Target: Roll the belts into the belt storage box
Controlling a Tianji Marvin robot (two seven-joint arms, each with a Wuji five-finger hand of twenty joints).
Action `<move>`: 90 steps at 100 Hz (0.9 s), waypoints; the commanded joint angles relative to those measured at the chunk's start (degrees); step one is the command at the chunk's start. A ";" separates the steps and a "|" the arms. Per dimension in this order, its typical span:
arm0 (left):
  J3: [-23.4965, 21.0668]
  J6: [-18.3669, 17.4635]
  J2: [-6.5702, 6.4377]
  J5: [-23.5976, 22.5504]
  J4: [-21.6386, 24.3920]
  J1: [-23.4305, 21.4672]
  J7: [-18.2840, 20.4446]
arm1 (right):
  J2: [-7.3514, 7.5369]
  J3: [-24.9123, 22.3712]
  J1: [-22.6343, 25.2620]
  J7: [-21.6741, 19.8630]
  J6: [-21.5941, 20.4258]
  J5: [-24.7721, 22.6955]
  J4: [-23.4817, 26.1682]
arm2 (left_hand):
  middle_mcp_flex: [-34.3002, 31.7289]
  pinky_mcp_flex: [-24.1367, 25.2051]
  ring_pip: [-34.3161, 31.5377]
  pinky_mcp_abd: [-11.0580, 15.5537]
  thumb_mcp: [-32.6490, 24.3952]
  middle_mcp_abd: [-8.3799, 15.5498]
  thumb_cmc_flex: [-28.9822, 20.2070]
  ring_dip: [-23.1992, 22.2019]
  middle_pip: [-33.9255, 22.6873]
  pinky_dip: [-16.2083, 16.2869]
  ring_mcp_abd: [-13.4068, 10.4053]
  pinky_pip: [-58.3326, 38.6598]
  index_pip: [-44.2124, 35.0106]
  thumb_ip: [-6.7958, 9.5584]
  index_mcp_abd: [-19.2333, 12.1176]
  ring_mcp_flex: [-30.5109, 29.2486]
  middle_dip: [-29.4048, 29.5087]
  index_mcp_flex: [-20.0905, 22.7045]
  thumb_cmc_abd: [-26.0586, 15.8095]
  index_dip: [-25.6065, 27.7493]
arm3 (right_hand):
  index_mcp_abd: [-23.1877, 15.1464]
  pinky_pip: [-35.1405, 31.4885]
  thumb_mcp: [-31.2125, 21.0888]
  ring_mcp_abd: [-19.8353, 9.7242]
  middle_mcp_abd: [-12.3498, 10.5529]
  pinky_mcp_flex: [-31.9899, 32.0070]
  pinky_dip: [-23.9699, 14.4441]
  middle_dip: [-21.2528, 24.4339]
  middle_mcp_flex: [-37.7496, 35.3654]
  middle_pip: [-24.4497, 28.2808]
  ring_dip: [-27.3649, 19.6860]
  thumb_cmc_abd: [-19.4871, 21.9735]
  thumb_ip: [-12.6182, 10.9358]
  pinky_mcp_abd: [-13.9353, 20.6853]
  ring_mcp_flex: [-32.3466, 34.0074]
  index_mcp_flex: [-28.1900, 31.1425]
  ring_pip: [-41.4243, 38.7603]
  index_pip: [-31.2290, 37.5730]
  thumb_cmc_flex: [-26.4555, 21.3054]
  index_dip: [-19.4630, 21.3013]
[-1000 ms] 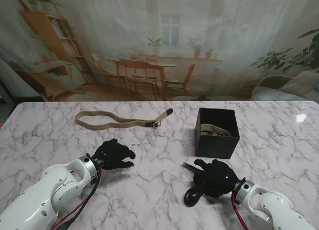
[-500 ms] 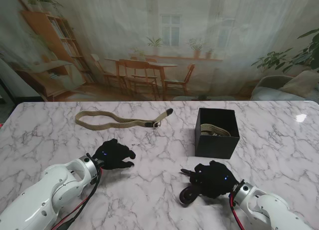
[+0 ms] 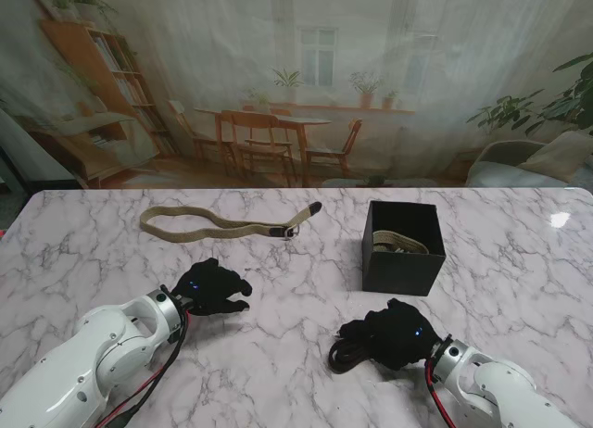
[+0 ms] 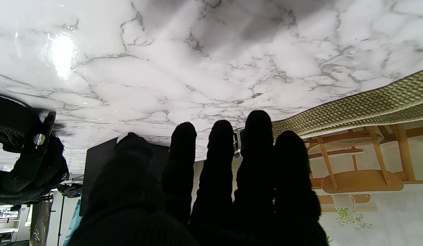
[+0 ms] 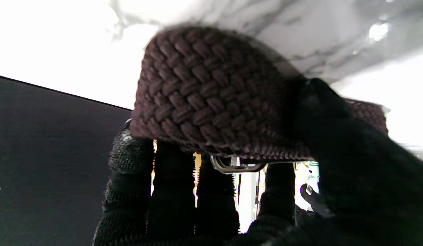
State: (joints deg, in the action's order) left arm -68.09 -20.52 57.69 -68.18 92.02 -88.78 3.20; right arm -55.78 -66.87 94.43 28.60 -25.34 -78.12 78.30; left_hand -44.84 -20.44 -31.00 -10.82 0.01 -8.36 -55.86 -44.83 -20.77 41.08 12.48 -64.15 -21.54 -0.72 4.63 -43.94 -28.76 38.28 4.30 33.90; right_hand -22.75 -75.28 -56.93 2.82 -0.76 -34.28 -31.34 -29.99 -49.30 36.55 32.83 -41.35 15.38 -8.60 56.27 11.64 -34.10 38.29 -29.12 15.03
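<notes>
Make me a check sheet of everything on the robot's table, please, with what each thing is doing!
Surface: white marble table, shiny, with grey veins.
Job's things: tan belt lies unrolled on the far left; black storage box is open with a tan belt inside; dark braided belt lies bunched under the right hand.
Clutter: nothing seen.
Hands: left hand is held open just above the table, holding nothing; right hand is closed on the dark braided belt.
Cables: red and black wires run along the left forearm, and others at the right wrist.
Surroundings: a printed backdrop of a room with chairs and plants.
</notes>
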 commanded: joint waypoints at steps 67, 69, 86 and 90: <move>0.25 0.08 0.03 -0.05 -0.15 0.10 0.82 | -0.45 0.53 0.49 -1.35 2.44 1.35 -0.06 | 0.41 0.57 0.15 -1.24 0.54 -0.63 0.30 -0.14 -0.01 0.62 1.41 0.41 0.20 0.25 1.32 0.66 0.05 -1.46 -1.81 -0.05 | 7.65 1.14 -0.98 -5.87 -6.27 -4.52 0.75 -11.48 -14.13 7.17 5.82 -0.53 -0.87 -1.62 9.84 20.25 -6.45 23.75 -5.85 8.24; 0.25 0.09 0.03 -0.05 -0.15 0.10 0.83 | -0.47 0.57 0.47 -1.27 2.49 1.45 -0.11 | 0.45 0.61 0.15 -1.26 0.51 -0.58 0.24 -0.14 0.00 0.61 1.38 0.42 0.20 0.26 1.30 0.66 0.05 -1.47 -1.82 -0.05 | 6.72 0.90 -1.20 -5.78 -6.15 -4.75 0.75 -11.48 -14.34 7.25 5.86 -0.58 -0.87 -1.70 10.15 20.62 -6.61 24.26 -5.92 8.20; 0.15 0.13 0.03 -0.09 -0.17 0.06 0.75 | -1.01 -0.72 1.73 -2.19 2.40 2.68 1.52 | 0.39 0.50 0.12 -1.17 0.56 -0.66 0.27 -0.16 -0.03 0.61 1.40 0.40 0.13 0.24 1.33 0.62 0.05 -1.33 -1.79 0.01 | 0.71 -0.33 -2.03 -4.32 -4.48 -5.62 1.25 -11.11 -15.67 7.27 6.27 1.15 -0.34 -2.21 11.18 27.48 -8.01 27.65 -8.17 6.78; 0.12 0.14 0.03 -0.13 -0.17 0.04 0.69 | -1.14 -1.45 2.32 -2.52 2.24 2.81 2.39 | 0.42 0.54 0.13 -1.22 0.55 -0.46 0.26 -0.16 -0.03 0.61 1.34 0.41 0.12 0.25 1.29 0.65 0.05 -1.34 -1.81 0.02 | -0.32 -0.48 -1.87 -3.92 -3.95 -6.02 1.39 -10.86 -16.36 7.11 6.30 1.43 -0.47 -2.36 11.68 29.69 -8.24 27.84 -8.79 6.49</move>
State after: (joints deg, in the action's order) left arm -68.04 -20.47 57.69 -68.22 91.95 -88.75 3.19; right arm -56.68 -67.48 95.21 26.69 -23.04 -75.23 79.30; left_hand -44.84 -20.44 -31.00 -10.82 0.01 -8.36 -55.86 -44.83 -20.77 41.09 12.48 -64.15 -21.54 -0.72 4.63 -43.94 -28.76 38.28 4.30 33.90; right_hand -7.86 -74.08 -52.54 0.91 -0.65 -39.42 -30.60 -38.70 -60.36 38.03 37.04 -44.64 16.94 -9.85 64.57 32.28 -37.04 55.85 -28.18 20.37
